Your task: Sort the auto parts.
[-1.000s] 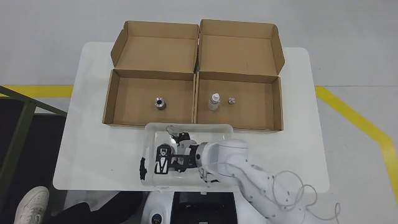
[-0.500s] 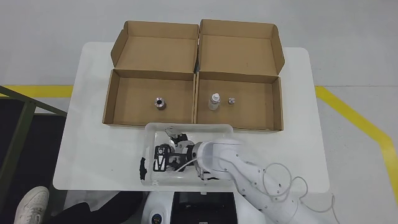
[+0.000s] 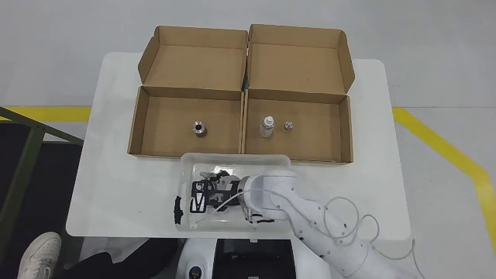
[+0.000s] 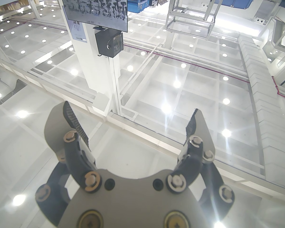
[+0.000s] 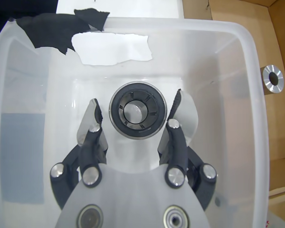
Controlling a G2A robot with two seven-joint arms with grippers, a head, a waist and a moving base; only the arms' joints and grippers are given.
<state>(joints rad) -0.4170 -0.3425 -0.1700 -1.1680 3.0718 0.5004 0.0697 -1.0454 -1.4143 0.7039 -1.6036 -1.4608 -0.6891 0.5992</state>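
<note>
While sunk low inside the translucent white plastic bin [image 5: 180, 22], showed the right gripper [image 5: 137, 98] with jaws spread, flanking the black round metal bearing ring [image 5: 156, 117] resting on the bin floor. Showed the left gripper [image 4: 131, 109] aimed at a ceiling [image 4: 180, 60], jaws wide apart, empty. Found a silver metal cylinder [image 5: 273, 78] inside the brown cardboard box [image 5: 282, 36] beside the bin.

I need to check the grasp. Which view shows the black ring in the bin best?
The right wrist view: the ring sits in the bin inside the open right gripper. In the top view the gripper is over it; the left wrist view faces the ceiling.
</note>
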